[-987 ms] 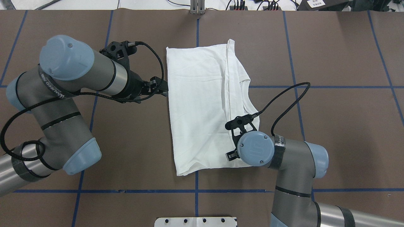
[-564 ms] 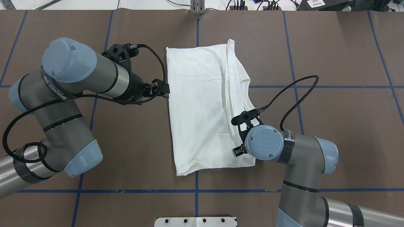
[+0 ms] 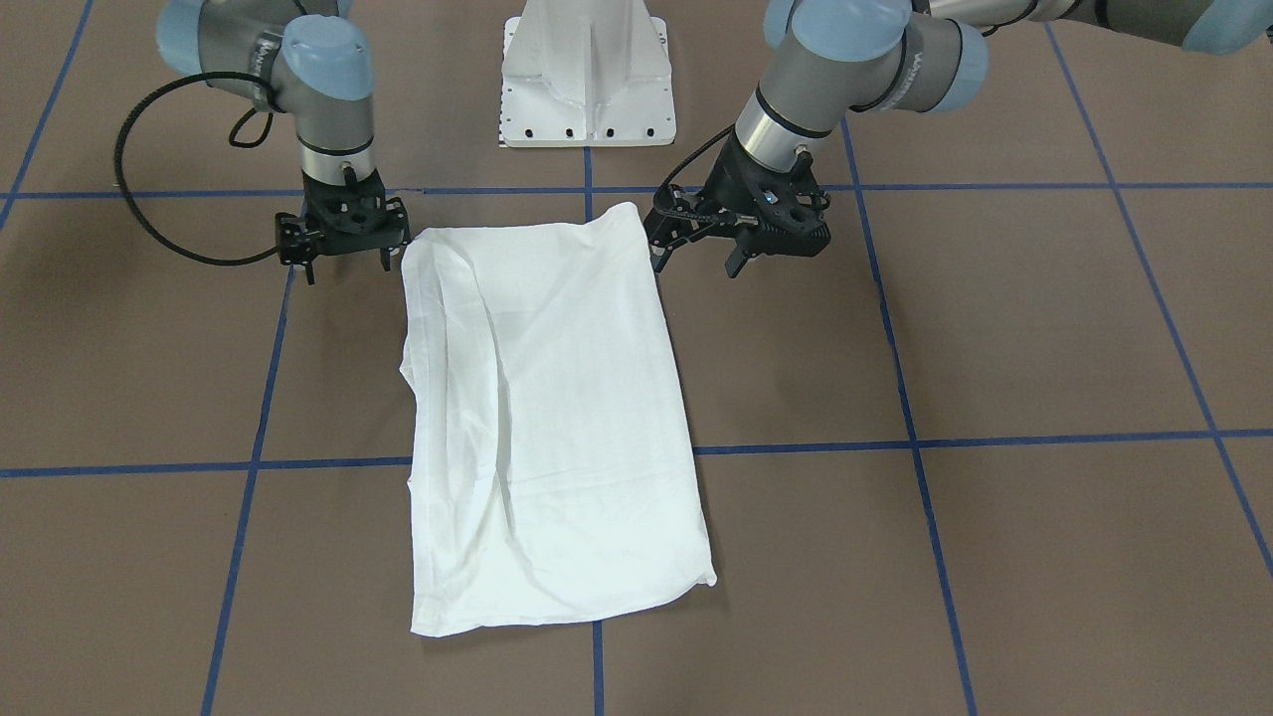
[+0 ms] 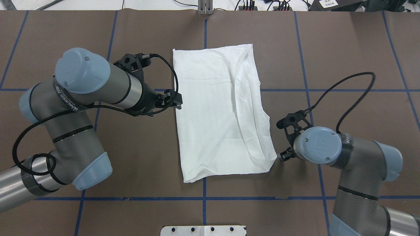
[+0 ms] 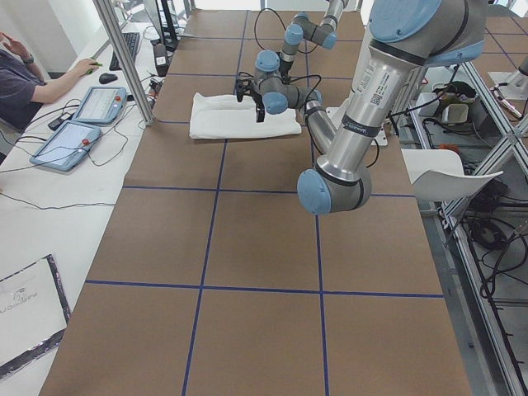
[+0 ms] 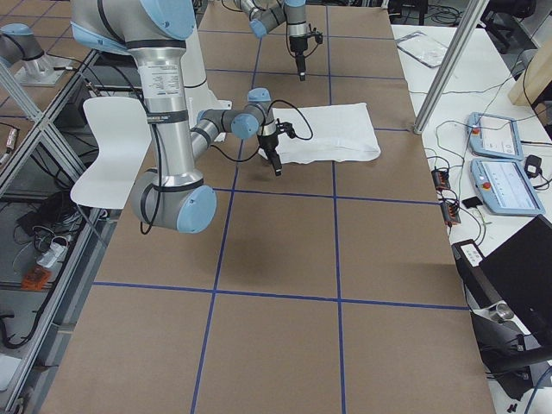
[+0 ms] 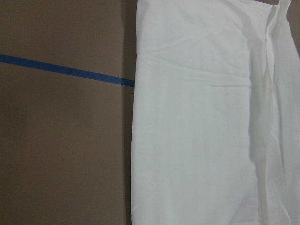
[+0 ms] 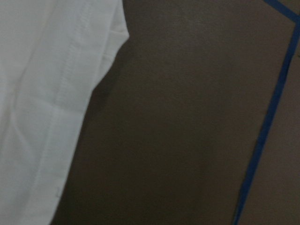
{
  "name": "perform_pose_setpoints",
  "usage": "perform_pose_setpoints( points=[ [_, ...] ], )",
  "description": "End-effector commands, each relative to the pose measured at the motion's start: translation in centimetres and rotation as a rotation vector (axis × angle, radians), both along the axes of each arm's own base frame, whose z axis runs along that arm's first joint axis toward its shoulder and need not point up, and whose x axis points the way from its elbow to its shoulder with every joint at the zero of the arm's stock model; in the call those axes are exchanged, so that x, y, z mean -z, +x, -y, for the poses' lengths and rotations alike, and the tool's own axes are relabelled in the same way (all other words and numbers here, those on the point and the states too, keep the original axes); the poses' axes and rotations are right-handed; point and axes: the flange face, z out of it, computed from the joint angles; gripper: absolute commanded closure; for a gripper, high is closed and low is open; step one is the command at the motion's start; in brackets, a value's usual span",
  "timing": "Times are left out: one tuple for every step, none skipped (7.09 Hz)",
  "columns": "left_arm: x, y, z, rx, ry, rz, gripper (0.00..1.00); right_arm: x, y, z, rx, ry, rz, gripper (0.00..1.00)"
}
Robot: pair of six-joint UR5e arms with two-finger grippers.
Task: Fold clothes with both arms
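Observation:
The clothes, a white shirt (image 4: 216,111) folded into a long rectangle, lie flat mid-table, also seen in the front view (image 3: 557,418). My left gripper (image 3: 696,261) hangs open just off the shirt's left long edge (image 4: 178,101), nothing between its fingers. My right gripper (image 3: 348,265) is open too, just outside the shirt's near right corner; from overhead (image 4: 283,156) its wrist mostly hides it. The left wrist view shows the shirt's edge (image 7: 201,126) over brown table. A hemmed corner (image 8: 42,93) fills the right wrist view's left side.
The white metal pedestal (image 3: 587,80) stands at the robot's side of the table. Blue tape lines (image 4: 204,198) grid the brown surface. A person (image 5: 25,74) sits at a side table with tablets (image 5: 70,140) beyond the table's far edge.
My right gripper moved right, off the shirt, to beside its near right corner. The shirt's right layer now lies spread wider. My left gripper crept closer to the left edge.

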Motion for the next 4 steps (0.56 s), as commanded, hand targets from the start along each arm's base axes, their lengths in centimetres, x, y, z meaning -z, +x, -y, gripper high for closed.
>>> perform_pose_setpoints(
  points=[
    [0.4,0.3,-0.4,-0.004,-0.001,-0.012,0.0,-1.0,4.1,0.6,0.024,0.025,-0.021,0.0],
    [0.4,0.3,-0.4,-0.004,-0.001,-0.013,0.0,2.5,2.4,1.1,0.032,0.033,0.05,0.0],
    [0.4,0.3,-0.4,-0.004,0.0,-0.012,0.0,5.9,0.8,1.6,0.028,0.038,0.117,0.0],
    [0.4,0.3,-0.4,-0.004,0.001,-0.013,0.0,8.9,-1.6,2.2,0.0,0.026,0.172,0.0]
  ],
)
